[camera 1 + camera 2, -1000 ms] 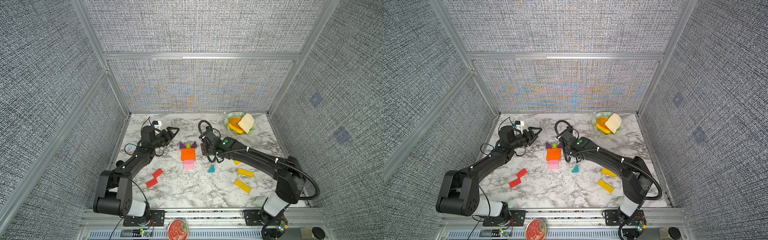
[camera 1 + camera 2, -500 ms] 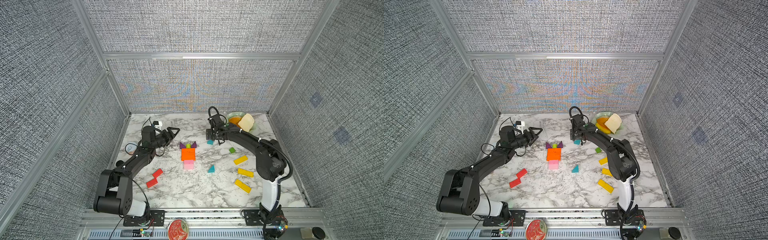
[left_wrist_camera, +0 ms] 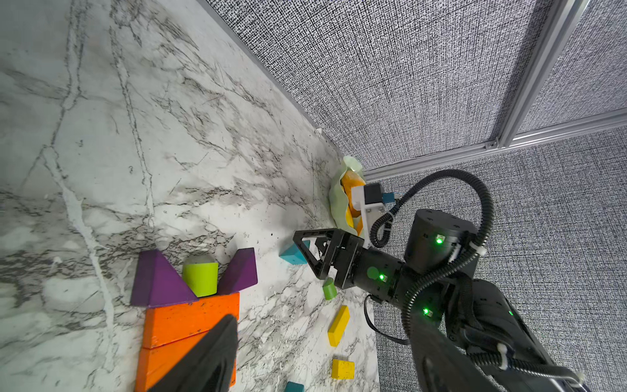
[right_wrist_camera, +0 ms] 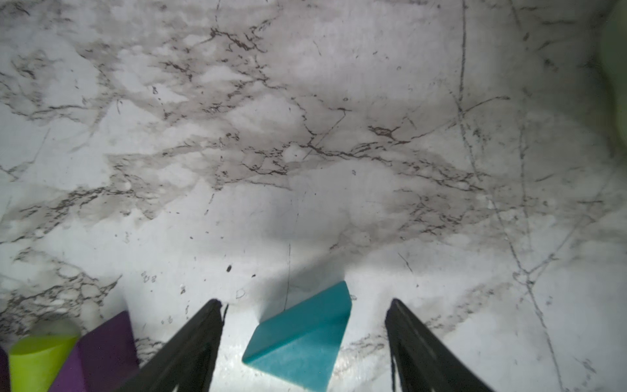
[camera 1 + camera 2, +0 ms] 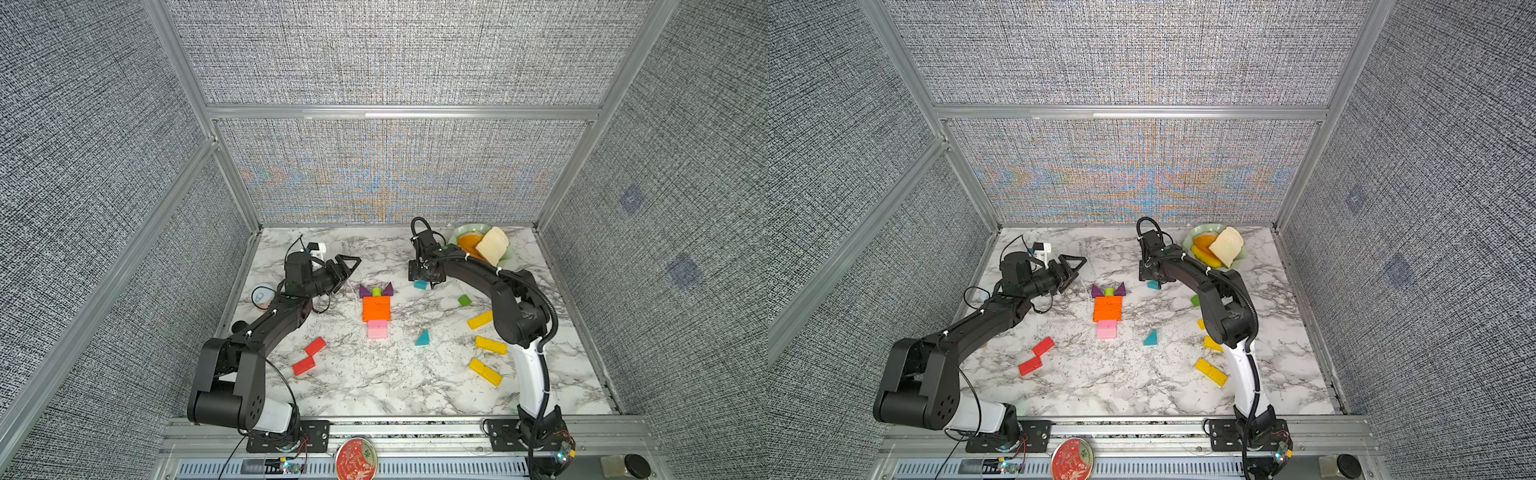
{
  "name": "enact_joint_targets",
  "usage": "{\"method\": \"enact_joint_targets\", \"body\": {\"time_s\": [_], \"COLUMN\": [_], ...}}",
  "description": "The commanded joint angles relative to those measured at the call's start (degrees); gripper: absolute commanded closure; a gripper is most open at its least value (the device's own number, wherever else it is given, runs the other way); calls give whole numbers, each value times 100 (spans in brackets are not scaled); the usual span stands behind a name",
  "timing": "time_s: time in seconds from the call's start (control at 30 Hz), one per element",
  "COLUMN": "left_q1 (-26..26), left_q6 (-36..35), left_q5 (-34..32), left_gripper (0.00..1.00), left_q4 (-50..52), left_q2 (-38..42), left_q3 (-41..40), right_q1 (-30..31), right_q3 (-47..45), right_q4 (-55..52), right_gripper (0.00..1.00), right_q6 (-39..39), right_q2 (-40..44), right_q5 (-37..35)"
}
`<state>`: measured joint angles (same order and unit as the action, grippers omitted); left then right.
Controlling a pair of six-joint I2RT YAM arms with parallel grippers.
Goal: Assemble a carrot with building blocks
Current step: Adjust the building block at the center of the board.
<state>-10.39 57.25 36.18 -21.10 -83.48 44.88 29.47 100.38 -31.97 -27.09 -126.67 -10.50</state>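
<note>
Teal triangle lies between right hand's spread fingers, gap each side.

**Table**: white top with grey marble veining; carries all the items below except the last four.

**Dish**: pale green, wavy rim; far right corner of the table.

**Fruit slices**: orange-yellow toys, lying in the dish.

**Bread slice**: beige, tilted, resting over the fruit slices.

**Round object**: small, pale top, tan side; left edge of the table (too small to identify).

**Walls**: grey woven fabric; left, far and right sides.

**Frame**: aluminium bars along the wall joints.

**Disc**: red, patterned, round; on the near rail, centre.

**Knob**: black, round; near right, off the table.
</note>
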Motion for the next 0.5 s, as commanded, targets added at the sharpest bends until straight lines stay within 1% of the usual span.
{"method": "enact_joint_targets", "body": {"time_s": [0.0,0.13,0.27,0.33,0.47], "left_q1": [-19,-64,-77,-78,-82], "left_q6": [-50,-36,-21,-26,-4], "left_q5": [109,168,170,165,178], "left_gripper": [19,19,19,19,19], "left_q4": [-122,-122,-131,-122,-131], "left_q2": [-36,-89,-85,-65,-54], "left_q3": [66,84,84,87,82], "right_q1": [-14,-5,40,82,115], "right_q3": [-1,38,41,11,-208], "right_q4": [-32,-33,-55,-110,-82], "right_gripper": [27,39,46,53,59], "right_q6": [-88,-130,-57,22,175], "right_q2": [-63,-202,-217,-179,-22], "right_q5": [173,338,329,247,143]}}
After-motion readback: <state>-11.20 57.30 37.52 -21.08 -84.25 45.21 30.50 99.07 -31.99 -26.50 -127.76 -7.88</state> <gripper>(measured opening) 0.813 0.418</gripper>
